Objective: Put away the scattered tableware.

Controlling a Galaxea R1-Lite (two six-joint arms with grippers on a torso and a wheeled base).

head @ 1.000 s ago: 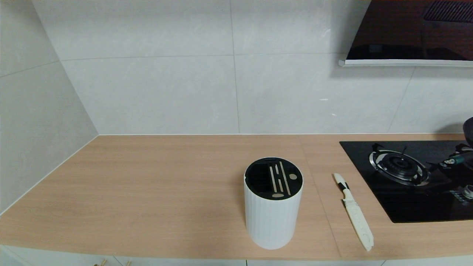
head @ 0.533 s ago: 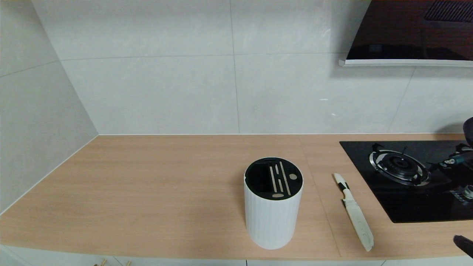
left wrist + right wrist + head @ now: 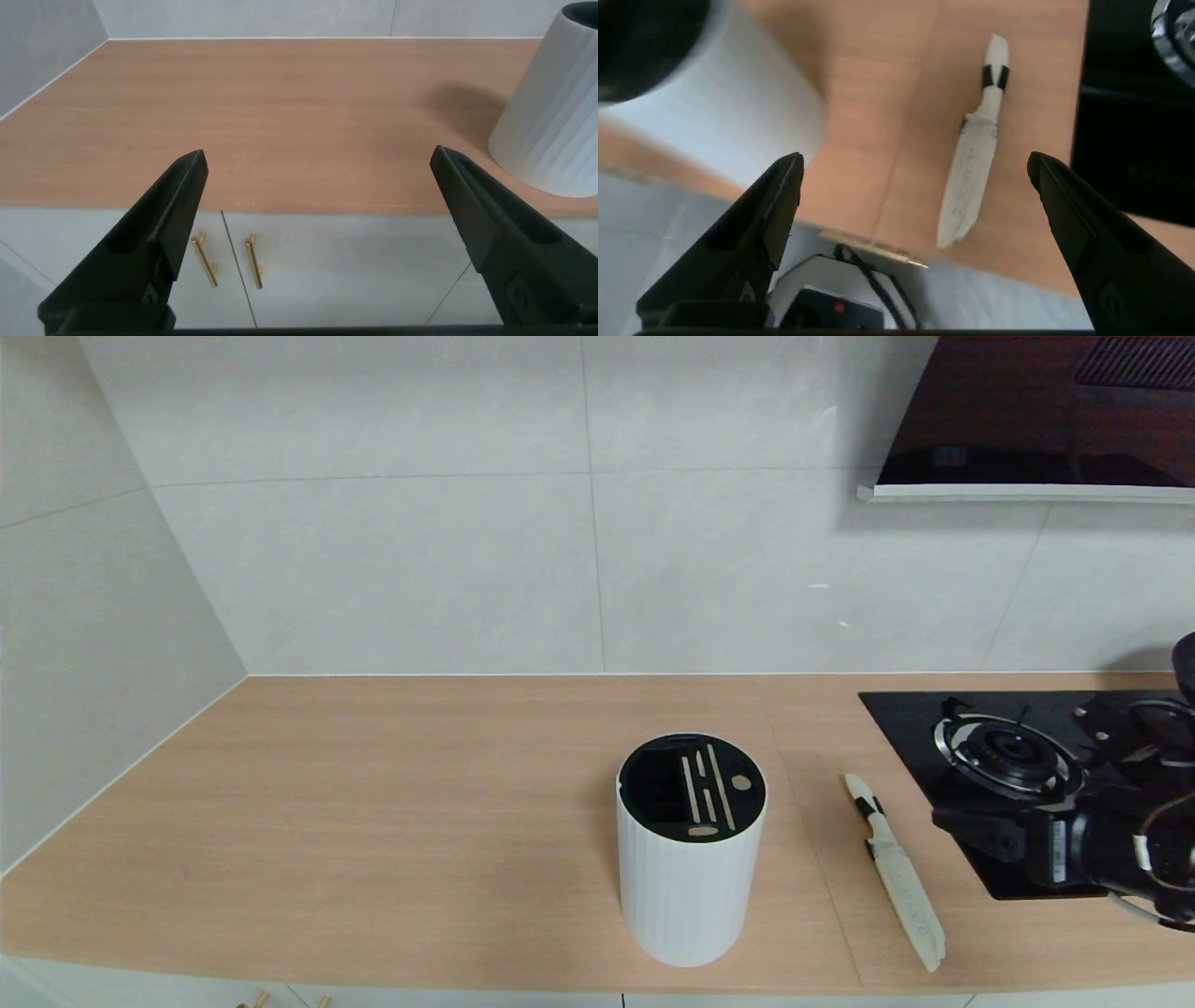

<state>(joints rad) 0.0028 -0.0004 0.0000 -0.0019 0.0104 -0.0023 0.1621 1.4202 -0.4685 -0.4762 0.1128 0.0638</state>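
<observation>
Left gripper [image 3: 318,154]: fingers apart, at the counter's [image 3: 420,803] near edge.
Knife [image 3: 894,873]: flat on the counter, right of the white holder [image 3: 689,877].
Right gripper [image 3: 913,187]: fingers apart, right of the knife, not touching, over the stove's [image 3: 906,719] near-left corner.

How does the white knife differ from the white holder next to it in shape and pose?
The holder stands upright; the knife lies flat. The holder is a wide ribbed cylinder; the knife is long and thin. The holder has a black slotted top; the knife only a narrow black band. Both are white and rest on the wooden counter.
</observation>
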